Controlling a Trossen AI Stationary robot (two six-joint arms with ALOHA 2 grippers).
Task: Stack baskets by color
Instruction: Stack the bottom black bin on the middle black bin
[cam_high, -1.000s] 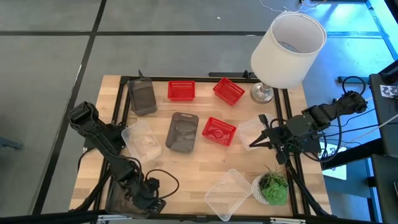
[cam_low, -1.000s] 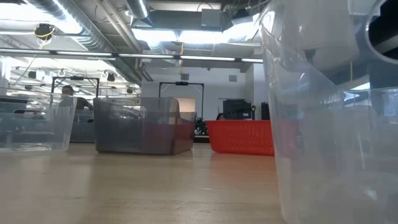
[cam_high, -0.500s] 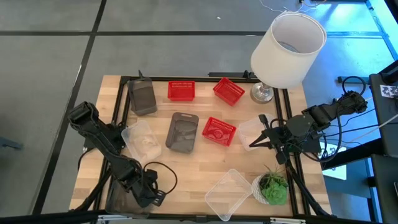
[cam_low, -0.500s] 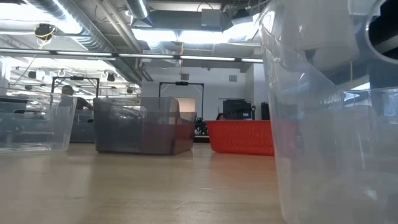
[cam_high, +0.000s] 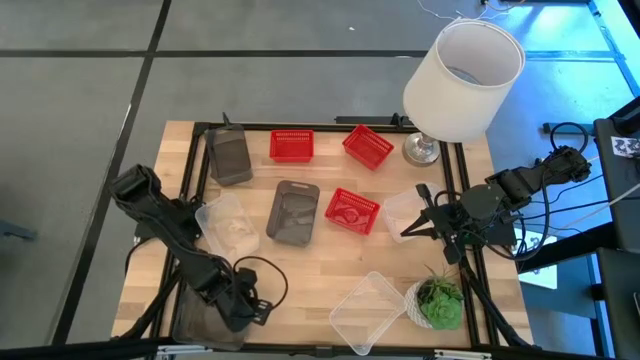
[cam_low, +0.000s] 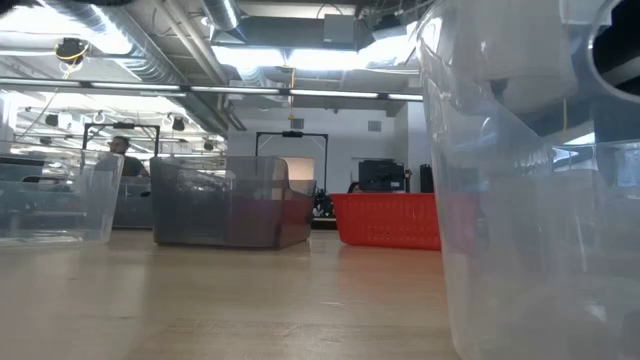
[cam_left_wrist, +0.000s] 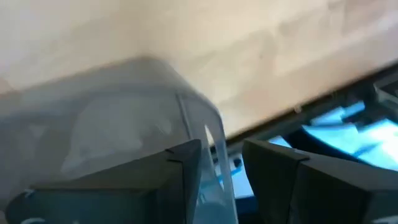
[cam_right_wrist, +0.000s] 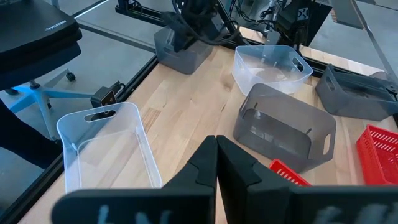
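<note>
Beneath both pincers, wooden worktop (cam_high: 320, 270), carrying nine baskets, none yet nested, so sorting by colour looks barely begun. White lampshade (cam_high: 462, 80), far corner beyond the right pincer (cam_right_wrist: 216, 146); not part of the sort. Clear baskets, three, well apart: the largest clear basket (cam_high: 365, 310) toward the near edge between the two pincers, a second clear basket (cam_high: 225, 225) beyond the left pincer (cam_left_wrist: 221, 152), a third clear basket (cam_high: 400, 210) just beside the right pincer. Smoky grey baskets, three: held-corner grey basket (cam_left_wrist: 93, 124) at the near left corner of the worktop, its wall standing between the left pincer's parted fingers, astride but with a gap showing, probably placed so for a rim lift toward its fellows; middle grey basket (cam_high: 293, 212) and far grey basket (cam_high: 229, 155) farther off. Red baskets (cam_high: 352, 211), three, scattered across the far half. Right pincer closed, empty, waiting at the worktop's right edge. Small green plant (cam_high: 437, 303), near that pincer; leave.
</note>
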